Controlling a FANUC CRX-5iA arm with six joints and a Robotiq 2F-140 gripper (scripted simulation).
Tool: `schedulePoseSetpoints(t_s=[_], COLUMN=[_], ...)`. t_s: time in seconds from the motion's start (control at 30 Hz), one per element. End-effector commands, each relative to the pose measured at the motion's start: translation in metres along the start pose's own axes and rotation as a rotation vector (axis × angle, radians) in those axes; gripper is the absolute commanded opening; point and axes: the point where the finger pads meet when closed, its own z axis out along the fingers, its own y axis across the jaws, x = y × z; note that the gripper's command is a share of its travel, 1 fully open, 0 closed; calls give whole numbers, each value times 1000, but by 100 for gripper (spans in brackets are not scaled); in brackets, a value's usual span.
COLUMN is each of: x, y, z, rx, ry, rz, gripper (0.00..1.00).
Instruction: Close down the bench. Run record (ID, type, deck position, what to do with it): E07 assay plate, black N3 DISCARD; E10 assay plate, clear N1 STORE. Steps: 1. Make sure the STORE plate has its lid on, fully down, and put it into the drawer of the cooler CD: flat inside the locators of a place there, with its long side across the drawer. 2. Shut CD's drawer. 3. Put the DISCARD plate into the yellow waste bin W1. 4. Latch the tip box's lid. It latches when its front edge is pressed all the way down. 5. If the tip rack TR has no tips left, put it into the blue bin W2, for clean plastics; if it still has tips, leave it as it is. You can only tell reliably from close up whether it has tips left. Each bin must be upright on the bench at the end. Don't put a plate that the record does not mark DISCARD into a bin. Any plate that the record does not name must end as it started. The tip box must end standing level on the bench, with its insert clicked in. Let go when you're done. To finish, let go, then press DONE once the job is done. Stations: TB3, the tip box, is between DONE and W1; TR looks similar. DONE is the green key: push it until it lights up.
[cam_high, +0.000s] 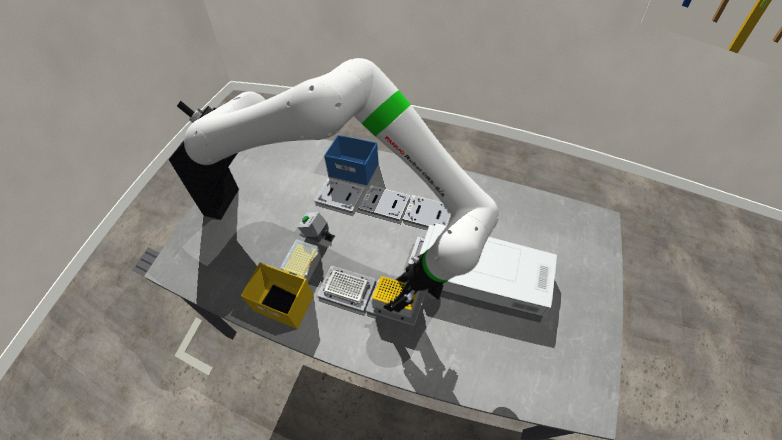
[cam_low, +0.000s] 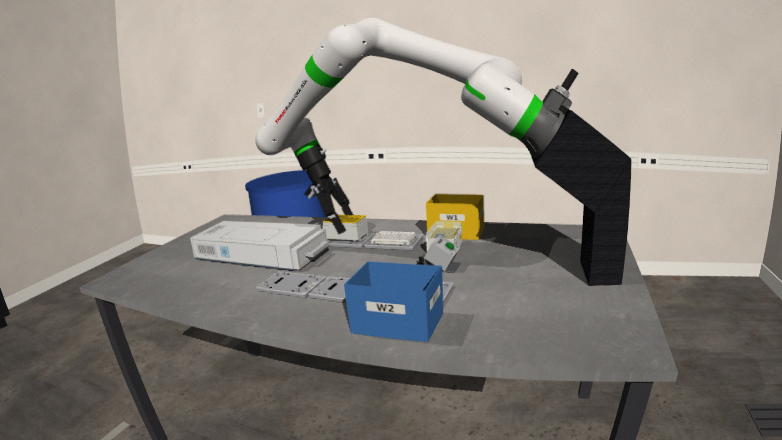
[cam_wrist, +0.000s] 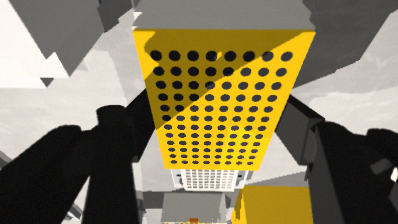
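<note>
Tip rack TR (cam_wrist: 220, 100): yellow perforated top, holes dark, grey base; beside cooler CD (cam_high: 508, 273). Pincer (cam_high: 401, 298) clamped on its sides. Yellow bin W1 (cam_high: 262, 279) holds dark item; blue bin W2 (cam_low: 393, 322) interior unseen.

A smooth, glossy white arm (cam_high: 349, 103) with green bands. Matt black fingers clasp a rack (cam_wrist: 220, 100) whose flat yellow plastic top is pierced with dark holes. The surface (cam_low: 519, 322) is matt grey, faintly mottled. Two bins, blue (cam_low: 391, 306) and yellow (cam_high: 273, 298), look like plain matt plastic.
</note>
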Motion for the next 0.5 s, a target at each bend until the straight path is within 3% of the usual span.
schedulePoseSetpoints(t_s=[0.0, 0.47], x=[-1, -8], y=[0, 0], z=[-4, -18], rx=[-1, -1], ry=[2, 2], rz=[0, 0], gripper=[10, 10])
